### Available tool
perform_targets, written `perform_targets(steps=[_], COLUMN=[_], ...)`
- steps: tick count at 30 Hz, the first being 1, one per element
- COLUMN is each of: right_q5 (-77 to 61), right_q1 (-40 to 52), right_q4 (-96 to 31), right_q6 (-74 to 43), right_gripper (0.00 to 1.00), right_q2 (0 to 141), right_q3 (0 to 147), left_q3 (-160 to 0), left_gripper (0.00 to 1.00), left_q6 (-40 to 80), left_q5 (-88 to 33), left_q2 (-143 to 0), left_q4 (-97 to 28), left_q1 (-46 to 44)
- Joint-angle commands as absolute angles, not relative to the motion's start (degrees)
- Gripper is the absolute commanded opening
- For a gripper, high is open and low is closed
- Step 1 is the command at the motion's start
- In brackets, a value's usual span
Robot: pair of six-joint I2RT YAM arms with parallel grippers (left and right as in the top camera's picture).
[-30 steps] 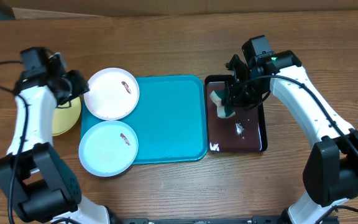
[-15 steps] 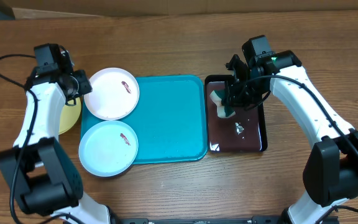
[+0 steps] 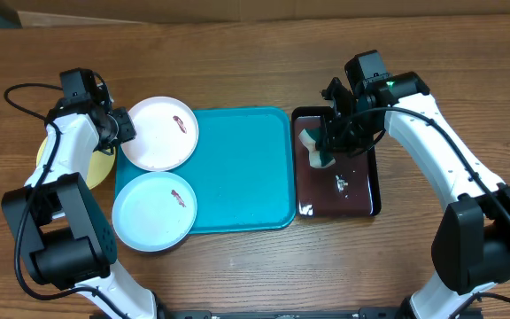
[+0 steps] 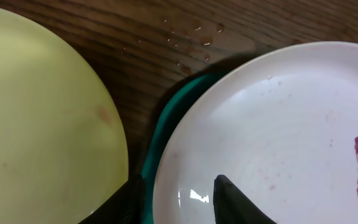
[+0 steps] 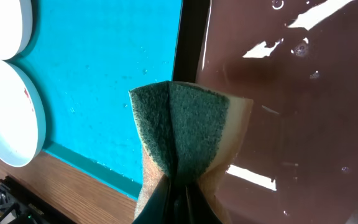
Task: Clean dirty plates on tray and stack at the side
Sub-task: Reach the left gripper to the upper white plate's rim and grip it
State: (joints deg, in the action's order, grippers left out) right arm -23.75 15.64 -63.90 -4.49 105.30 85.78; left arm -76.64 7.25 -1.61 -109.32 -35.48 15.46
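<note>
Now, plates: three in all, two on the tray and one off it.
White plate (image 3: pixel 158 133): at the 10 o'clock corner of the tray (image 3: pixel 242 168), with its rim overhanging the tray edge. It has one red smear (image 3: pixel 181 122) toward its 1 o'clock side.
Blue plate (image 3: pixel 155 211): at the tray's 8 o'clock corner, also overhanging, just beside the white plate. It carries one red smear too.
Yellow plate (image 3: pixel 102 168): off the tray at its 9 o'clock, flat on the table (image 3: pixel 237 53) and partly hidden by the left arm.
Trays: two, the turquoise one in the middle and a black tray (image 3: pixel 361 190) just beside it at 3 o'clock.
Left claw (image 4: pixel 176 202): set narrow, astride the white plate's 9 o'clock rim. One finger (image 4: pixel 235 199) is over the plate and the other is outside the rim, with a strip of tray showing between.
Right claw (image 5: pixel 176 186): pinched tight on one folded green-and-yellow sponge (image 5: pixel 185 124), over the black tray's 10 o'clock part.
Drops (image 4: pixel 194 37): a few water beads on the wood, at 12 o'clock from the white plate's rim in the left wrist view.
</note>
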Motion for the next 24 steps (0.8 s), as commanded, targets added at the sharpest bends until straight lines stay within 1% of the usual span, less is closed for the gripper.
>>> perform_targets(steps=[1,4,8,13,14,18,24], right_q5=[-24.0,-24.0,-24.0,-24.0,-24.0,-24.0,-24.0], right_q1=[15.7,15.7,15.7,15.7,15.7,15.7,15.7], right_q4=[-63.6,-63.6,-63.6,-63.6,-63.6,-63.6,-63.6], right_q6=[-4.5,-4.5,-4.5,-4.5,-4.5,-4.5,-4.4], right_gripper=[0.04,0.04,0.04,0.04,0.04,0.04,0.04], right_q2=[104.9,104.9,104.9,104.9,104.9,104.9,104.9], right_q3=[85.8,85.8,85.8,85.8,85.8,85.8,85.8], left_q3=[-77.3,-77.3,-77.3,-77.8,-78.0,-79.0,-81.8], left_gripper=[0.37,0.38,0.32,0.09,0.07,0.03,0.04], left_q6=[6.2,6.2,6.2,6.4,6.4,6.4,6.4], left_q5=[-1.0,-1.0,-1.0,-3.0,-4.2,-9.9,-18.2], left_q2=[-110.2,-112.2,-113.2,-113.1,-113.1,-112.9,-112.9], left_q4=[-35.2,-35.2,-35.1,-35.3,-35.5,-37.3,-42.8], left_q1=[15.7,15.7,15.7,15.7,15.7,15.7,14.0])
